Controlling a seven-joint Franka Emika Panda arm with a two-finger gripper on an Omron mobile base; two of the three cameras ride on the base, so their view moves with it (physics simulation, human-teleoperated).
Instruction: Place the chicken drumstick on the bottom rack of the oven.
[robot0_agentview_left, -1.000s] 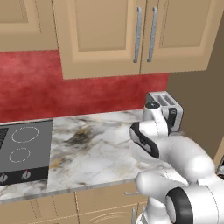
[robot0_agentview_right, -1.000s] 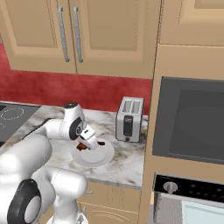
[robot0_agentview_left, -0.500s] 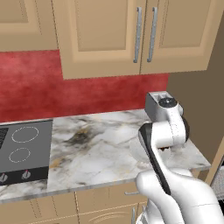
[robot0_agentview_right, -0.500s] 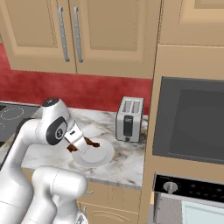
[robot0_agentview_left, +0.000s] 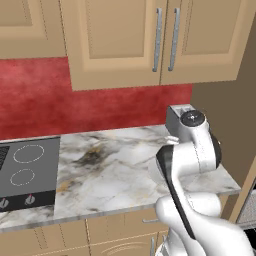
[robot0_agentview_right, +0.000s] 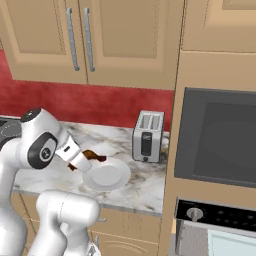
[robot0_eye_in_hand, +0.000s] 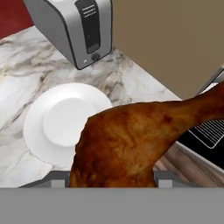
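drumstick (robot0_eye_in_hand: 131, 140) sits clamped in the gripper (robot0_agentview_right: 80, 162), above the plate (robot0_agentview_right: 107, 176), bone end pointing to 3 o'clock in the hand view; oven (robot0_eye_in_hand: 209, 131) rack lies that same way, lower.

Glossy reddish-brown roasted chicken drumstick (robot0_eye_in_hand: 131, 140), skin mottled. Smooth white ceramic-look round plate (robot0_eye_in_hand: 52, 122). Brushed silver metal toaster (robot0_eye_in_hand: 74, 30). Polished grey-veined marble countertop (robot0_agentview_left: 115, 175). Matt tan wood cabinets (robot0_agentview_left: 125, 40).

The chicken drumstick (robot0_agentview_right: 92, 155) has been lifted off the plate (robot0_agentview_right: 106, 176), now bare.
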